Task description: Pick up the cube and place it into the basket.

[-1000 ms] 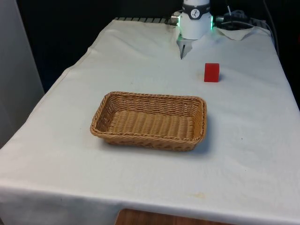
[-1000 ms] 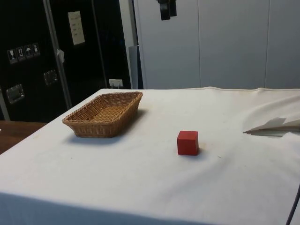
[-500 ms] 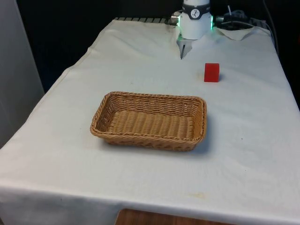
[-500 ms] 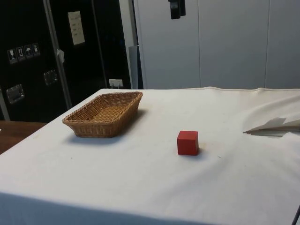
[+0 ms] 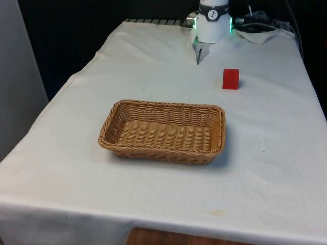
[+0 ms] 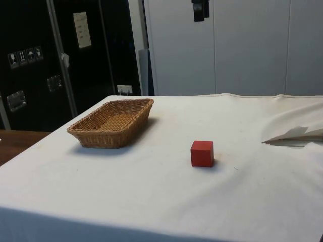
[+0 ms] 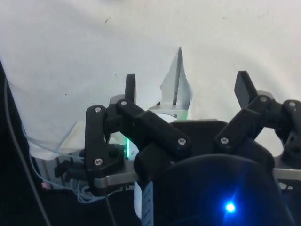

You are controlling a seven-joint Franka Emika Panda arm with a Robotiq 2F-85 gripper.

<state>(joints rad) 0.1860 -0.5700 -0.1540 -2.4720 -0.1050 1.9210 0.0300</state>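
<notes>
The cube (image 5: 230, 79), a small red block, is what we are after, and it sits alone on the white cloth-covered surface (image 5: 153, 199). Going from near to far in the front view, we first meet bare cloth, then the shallow rectangular woven wicker basket (image 5: 162, 131), which stands upright with nothing inside it. Farther back, toward the front view's right, we find the cube, well apart from the basket and resting flat on one face. In the side view the cube (image 6: 202, 153) lies nearer the camera than the basket (image 6: 112, 122), with open cloth between them. Beyond the cube the cloth rises in a folded ridge near the far end of the surface. Our black two-finger gripper (image 7: 186, 84) hangs high above the surface; in the side view we see it at the upper edge (image 6: 200, 9), nowhere near the cube. In the wrist view its two fingers (image 7: 130, 87) stand spread wide, holding nothing.
</notes>
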